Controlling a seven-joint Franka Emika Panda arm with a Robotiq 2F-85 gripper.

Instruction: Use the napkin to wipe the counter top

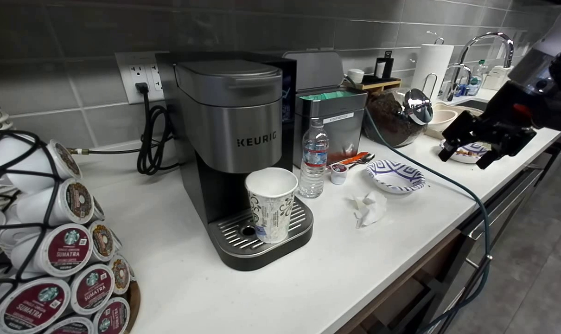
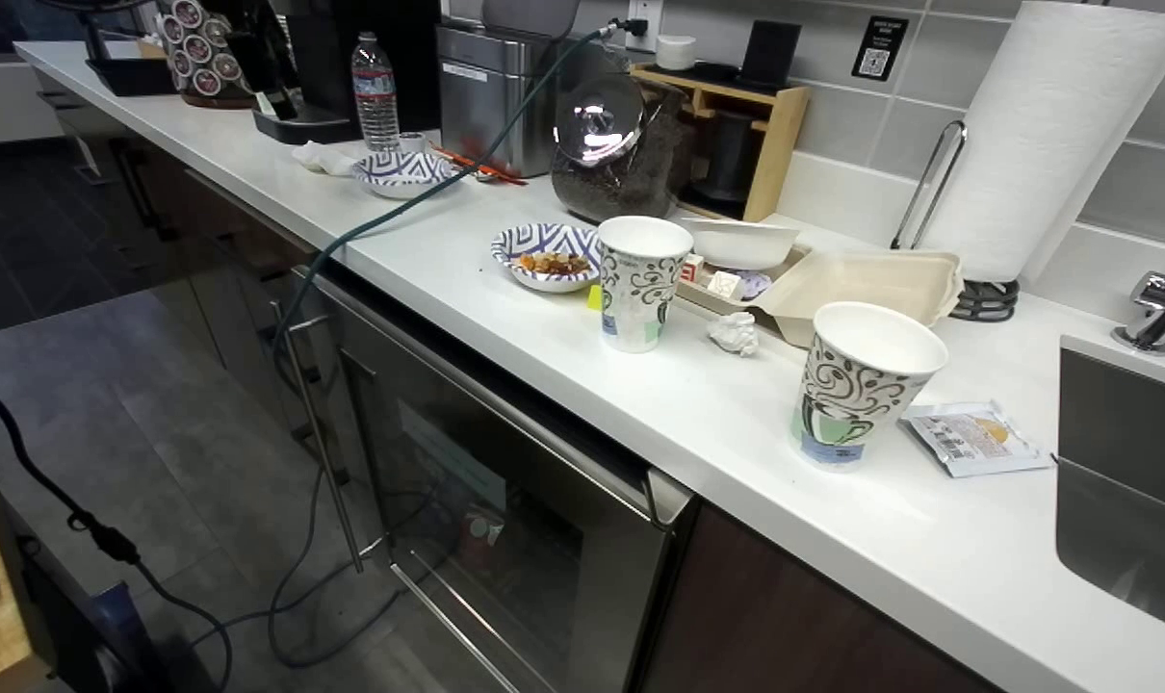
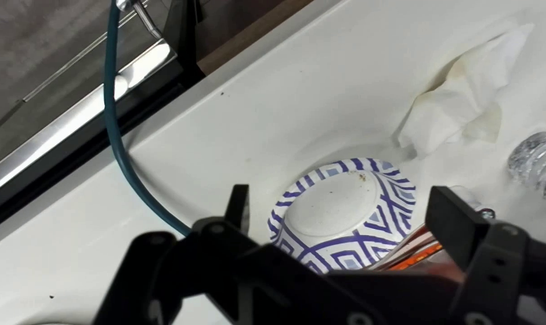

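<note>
The napkin (image 1: pixel 370 208) is a crumpled white paper lying on the white counter top (image 1: pixel 280 292), between the coffee machine and a blue-and-white dish. It shows at the far part of the counter in an exterior view (image 2: pixel 323 157) and at the upper right of the wrist view (image 3: pixel 465 97). Another crumpled white paper wad (image 2: pixel 734 333) lies beside a paper cup. My gripper (image 1: pixel 464 157) is raised above the counter, to the dish's left in that view. In the wrist view my gripper (image 3: pixel 343 203) has its fingers wide apart with nothing between them; the napkin is beyond the right fingertip.
The patterned dish (image 3: pixel 331 207) lies below the fingers. A water bottle (image 1: pixel 314 160), coffee machine (image 1: pixel 234 139) and paper cup (image 1: pixel 271 204) stand near the napkin. A green cable (image 1: pixel 466 185) crosses the counter and hangs over its front edge. A food bowl (image 2: pixel 549 255) and cups stand farther along.
</note>
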